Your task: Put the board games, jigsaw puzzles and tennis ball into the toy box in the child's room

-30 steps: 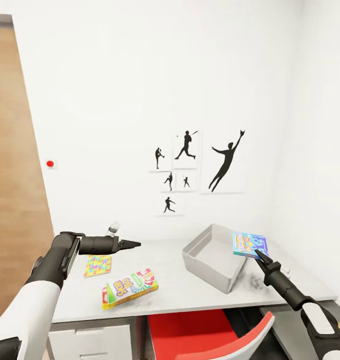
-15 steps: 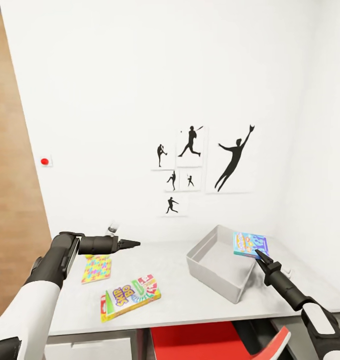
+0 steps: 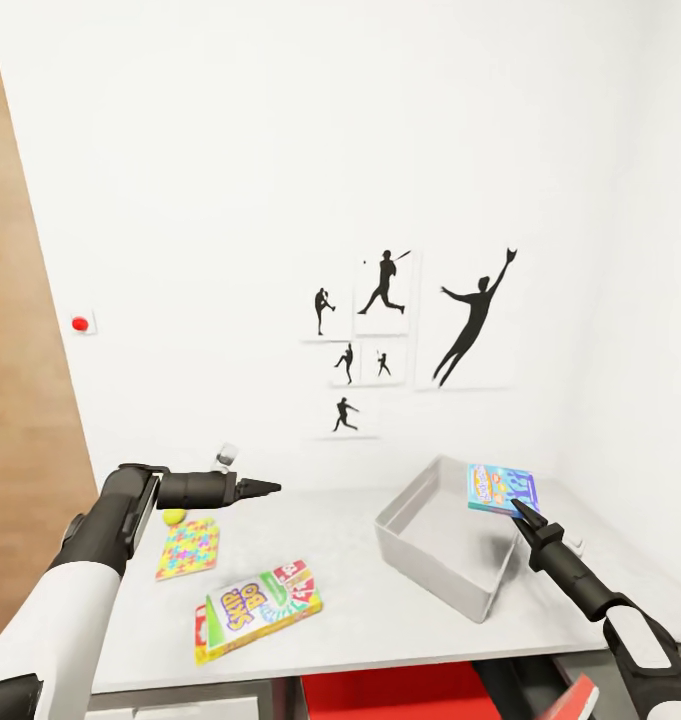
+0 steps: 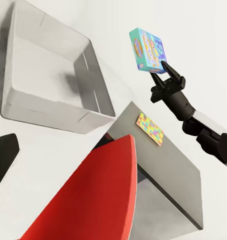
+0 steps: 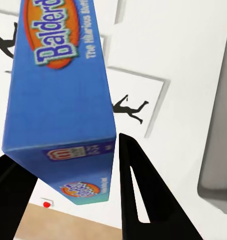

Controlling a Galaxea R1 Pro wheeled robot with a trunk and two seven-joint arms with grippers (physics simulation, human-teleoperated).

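Cardboard, light and stiff, was my read of the blue board game [image 3: 500, 489], which my right gripper [image 3: 517, 509] pinched by its lower edge above the toy box [image 3: 442, 547], while my left gripper [image 3: 265, 488] hovered empty-looking, jaws hard to judge.

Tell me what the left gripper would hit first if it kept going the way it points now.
Probably the toy box: the left gripper points across the table toward its near wall. Depth is unclear; it may pass above the rim, toward the blue board game in the right gripper.
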